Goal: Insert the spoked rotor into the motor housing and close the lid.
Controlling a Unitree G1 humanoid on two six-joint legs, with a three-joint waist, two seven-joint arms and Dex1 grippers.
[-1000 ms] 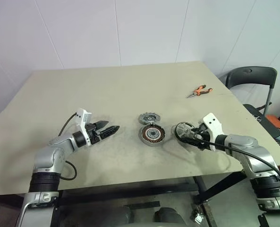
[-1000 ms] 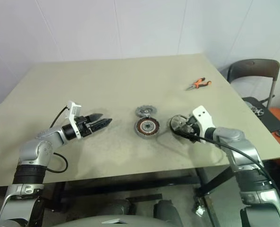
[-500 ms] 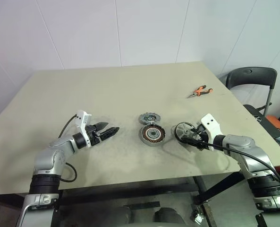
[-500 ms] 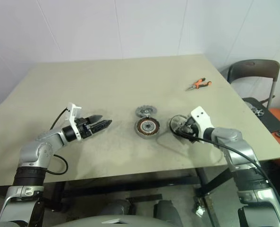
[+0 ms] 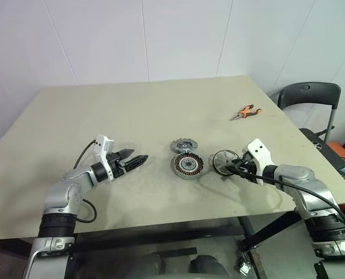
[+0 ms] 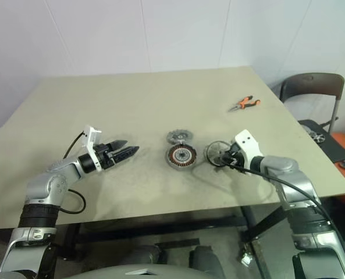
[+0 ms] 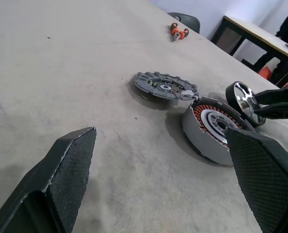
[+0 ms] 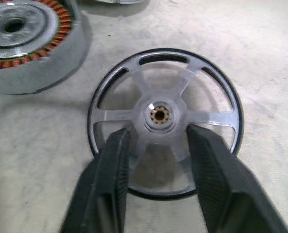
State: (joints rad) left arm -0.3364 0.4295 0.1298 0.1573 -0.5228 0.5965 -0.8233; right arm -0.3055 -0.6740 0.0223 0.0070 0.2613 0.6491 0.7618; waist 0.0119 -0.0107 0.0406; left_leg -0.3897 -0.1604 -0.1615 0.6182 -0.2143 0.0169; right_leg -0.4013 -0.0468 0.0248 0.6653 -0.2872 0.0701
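So the right gripper (image 8: pixel 156 145) is down at the spoked rotor (image 8: pixel 164 119), which sits flat-ish on the beige bench (image 5: pixel 131 110) just to the right of the motor housing (image 5: pixel 187 166). From the wrist camera you can see its two black fingers (image 8: pixel 113 160) straddling the hub, lying over the spokes on either side, jaws narrowed in around the middle of the wheel. Whether they're actually biting on it or just resting there, I honestly can't tell. The rotor's rim looks to be on or barely off the surface.

The housing is in the middle of the bench, open side up, copper windings showing around the silver hub. The lid (image 5: pixel 184 145) lies flat right behind it, nearly touching, on the far side.

The left gripper (image 5: pixel 138 159) hangs off to the left of the housing, well apart from it, pointing toward the parts with its jaws spread wide and nothing between them.

A pair of orange-handled pliers (image 5: pixel 245 111) sits near the far right edge of the bench, and there's a dark chair (image 5: pixel 309 96) beyond that corner.
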